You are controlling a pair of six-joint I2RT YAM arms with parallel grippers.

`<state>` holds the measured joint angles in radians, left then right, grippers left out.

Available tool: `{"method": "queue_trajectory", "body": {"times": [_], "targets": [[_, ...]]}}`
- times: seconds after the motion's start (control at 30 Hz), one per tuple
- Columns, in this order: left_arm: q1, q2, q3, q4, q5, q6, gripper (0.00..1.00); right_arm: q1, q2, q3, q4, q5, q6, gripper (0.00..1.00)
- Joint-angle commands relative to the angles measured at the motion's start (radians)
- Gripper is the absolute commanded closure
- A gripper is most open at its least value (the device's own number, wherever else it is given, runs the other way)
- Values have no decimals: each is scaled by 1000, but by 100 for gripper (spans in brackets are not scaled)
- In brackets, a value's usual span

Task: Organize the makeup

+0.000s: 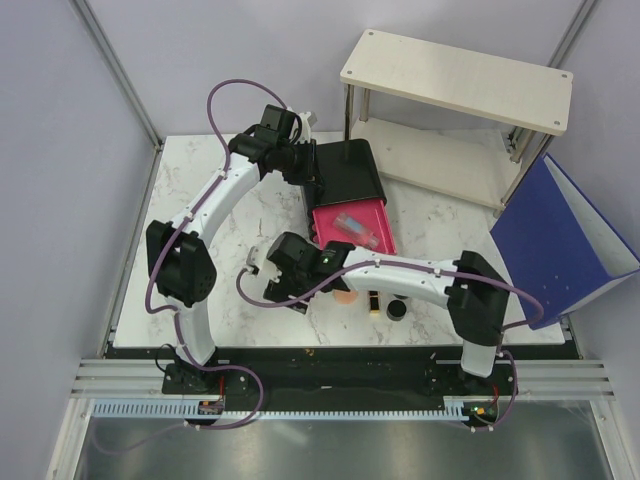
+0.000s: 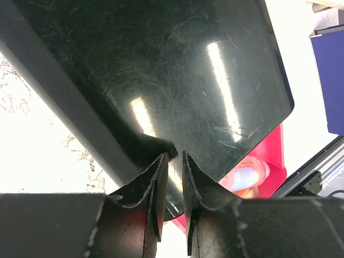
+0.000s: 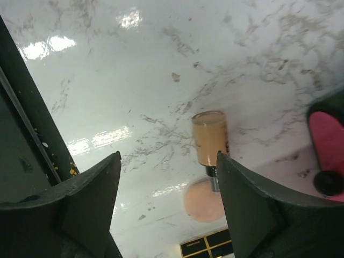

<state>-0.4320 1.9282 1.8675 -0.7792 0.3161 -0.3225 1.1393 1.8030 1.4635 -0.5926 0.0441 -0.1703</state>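
Lying in pink drawer [image 1: 323,222], clear tube [image 2: 248,174], its label print illegible.

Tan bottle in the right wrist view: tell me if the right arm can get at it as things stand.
Probably yes. The right gripper stands open above the tan bottle, nothing between them; only the peach disc lies close by its cap.

Counter [image 3: 161,64] under right gripper [image 3: 167,161]: glossy, smooth, white marble look. Tan bottle [image 3: 209,137] ahead of it: smooth, shiny. Peach disc [image 3: 203,200]: matt. Black box [image 2: 188,80] beyond left gripper [image 2: 173,158]: glossy plastic, finely scratched. Pink drawer [image 2: 271,156]: glossy plastic.
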Motion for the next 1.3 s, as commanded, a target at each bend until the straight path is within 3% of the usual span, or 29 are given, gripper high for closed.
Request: {"method": "queue_trajectory", "body": {"times": [0.0,0.23,0.6,0.93,1.23,1.27], "targets": [[15,103,-68,-242,-103,83,73,2,70,64,-22,-24,31,23],[15,103,-76,-241,-95,85,73,2,202,155,-35,111,52,22],[15,100,-83,-244,-97,91,73,2,340,287,-196,338,58,23],[15,104,-88,-244,-98,92,73,2,391,301,-282,344,51,24],[15,97,-100,-244,-103,99,73,4,444,311,-299,198,45,43],[15,95,-102,-242,-103,99,73,4,446,313,-302,183,46,51]]}}
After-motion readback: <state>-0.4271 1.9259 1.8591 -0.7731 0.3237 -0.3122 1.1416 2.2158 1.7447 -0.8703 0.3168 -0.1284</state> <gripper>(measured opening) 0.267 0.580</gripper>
